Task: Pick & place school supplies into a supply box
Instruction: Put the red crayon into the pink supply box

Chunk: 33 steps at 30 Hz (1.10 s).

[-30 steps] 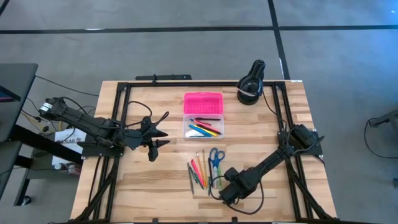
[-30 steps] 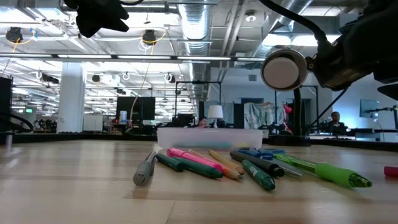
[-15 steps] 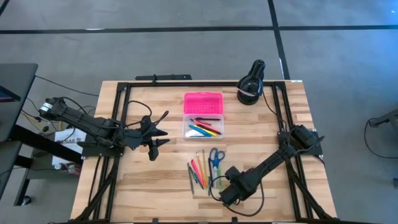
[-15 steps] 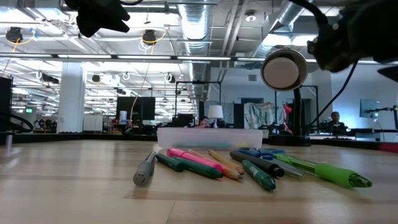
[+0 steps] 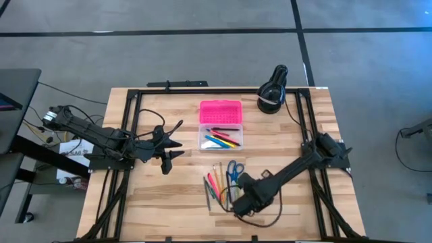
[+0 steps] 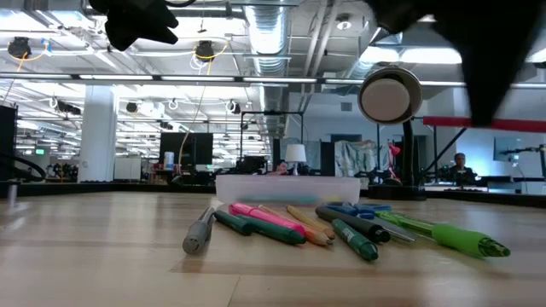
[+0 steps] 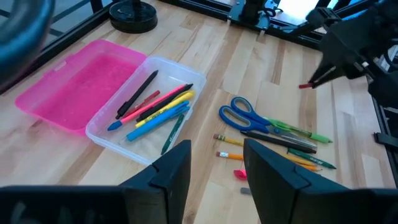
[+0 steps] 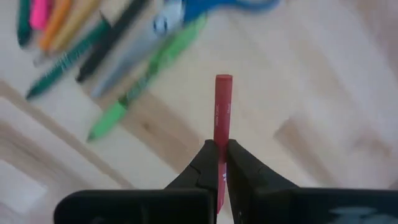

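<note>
Pinching a red pencil (image 8: 222, 118) tight, your right gripper (image 8: 219, 149) has it poking straight out past the fingertips.

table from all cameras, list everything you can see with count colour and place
supply box: one, clear base with pink lid open behind it, table centre
supplies in box: several; black, pink, yellow, blue, green
loose pens and pencils: several; pink, orange, green, black; in front of the box
scissors: one, blue handles, beside the loose pens
red pen: one, held above the table
black round device: one, far right corner
left gripper: open, empty, left of the box
right gripper: shut on the red pen, near the pile
</note>
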Each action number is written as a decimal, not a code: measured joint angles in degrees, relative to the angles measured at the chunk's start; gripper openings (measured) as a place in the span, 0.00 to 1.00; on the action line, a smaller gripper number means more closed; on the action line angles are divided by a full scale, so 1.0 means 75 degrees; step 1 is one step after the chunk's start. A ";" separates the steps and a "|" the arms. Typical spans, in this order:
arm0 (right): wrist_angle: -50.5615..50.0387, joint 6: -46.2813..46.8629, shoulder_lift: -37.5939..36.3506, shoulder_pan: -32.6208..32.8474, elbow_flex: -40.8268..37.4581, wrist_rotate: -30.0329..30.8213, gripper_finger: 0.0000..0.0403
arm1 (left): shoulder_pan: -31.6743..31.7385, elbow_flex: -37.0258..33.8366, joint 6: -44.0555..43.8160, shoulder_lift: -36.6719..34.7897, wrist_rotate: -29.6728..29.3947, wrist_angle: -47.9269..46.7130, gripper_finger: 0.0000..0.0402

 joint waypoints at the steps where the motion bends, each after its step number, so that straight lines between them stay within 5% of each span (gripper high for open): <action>1: -0.0001 -0.0226 0.0000 -0.0125 0.0101 0.0090 0.00 | 0.0000 0.0000 -0.0005 0.0000 0.0023 0.0001 0.35; 18: 0.0223 -0.4423 -0.0003 -0.2817 0.0473 0.1009 0.00 | -0.0681 0.0000 -0.0618 0.0000 0.0145 0.0006 0.35; 33: 0.1942 -0.6577 -0.0003 -0.4729 0.0473 0.0997 0.00 | -0.2191 0.0000 -0.1783 0.0000 -0.1504 -0.0001 0.35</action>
